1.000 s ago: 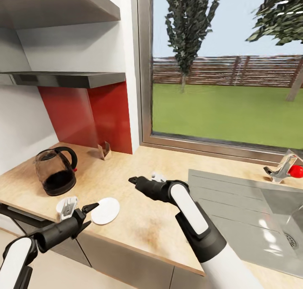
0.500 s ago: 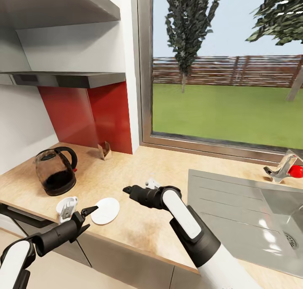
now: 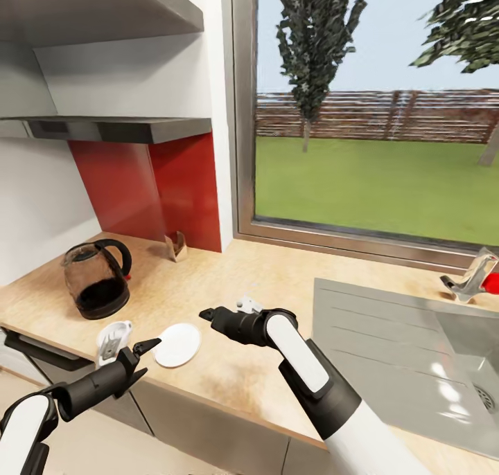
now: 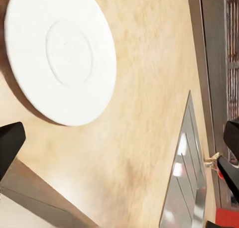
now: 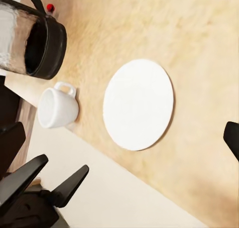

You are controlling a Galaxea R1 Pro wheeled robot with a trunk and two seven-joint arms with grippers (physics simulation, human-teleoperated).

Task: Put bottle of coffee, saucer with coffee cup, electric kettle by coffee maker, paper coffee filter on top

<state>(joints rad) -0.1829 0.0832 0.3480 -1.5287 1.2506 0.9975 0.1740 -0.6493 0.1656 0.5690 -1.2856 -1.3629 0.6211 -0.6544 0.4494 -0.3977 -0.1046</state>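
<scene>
Head view: saucer (image 3: 177, 344) on kitchen countertop (image 3: 229, 281) near front edge, coffee cup (image 3: 113, 339) just beside it at 9 o'clock, electric kettle (image 3: 98, 279) at 10 o'clock, left gripper (image 3: 144, 357) open at 7 o'clock, right gripper (image 3: 207, 315) at 2 o'clock.

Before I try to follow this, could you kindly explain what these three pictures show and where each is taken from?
It is a simulated two-armed robot. The large picture looks down from its head; the other two come from cameras beside each pincer. On the kitchen countertop stand the electric kettle, the coffee cup, the saucer and the paper coffee filter; a sink lies alongside. The left pincer is open near the saucer; the right pincer hovers over the worktop. Nothing is held.
</scene>
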